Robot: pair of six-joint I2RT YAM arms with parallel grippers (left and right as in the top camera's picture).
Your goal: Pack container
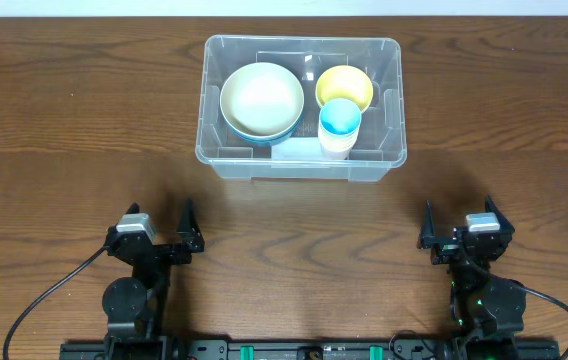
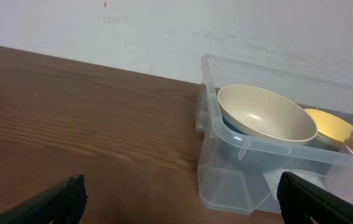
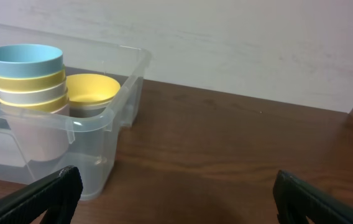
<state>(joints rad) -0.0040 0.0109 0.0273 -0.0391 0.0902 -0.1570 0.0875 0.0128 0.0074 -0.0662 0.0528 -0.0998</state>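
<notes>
- Left gripper (image 1: 157,212) is hovering at 7 o'clock above the wooden table (image 1: 64,120), its jaws standing wide apart and gripping nothing.
- Right gripper (image 1: 459,215) is hovering at 5 o'clock, its 2 fingers also spread wide and gripping nothing.
- Clear container (image 1: 302,40) is standing at 12 o'clock, well apart from both arms.
- Inside it, a cream bowl (image 1: 261,100) is nesting in a blue bowl (image 1: 282,135) at 9 o'clock.
- A yellow bowl (image 1: 344,85) is lying at 2 o'clock, with a stack of cups (image 1: 340,122), blue on top, standing just beside it at 4 o'clock.
</notes>
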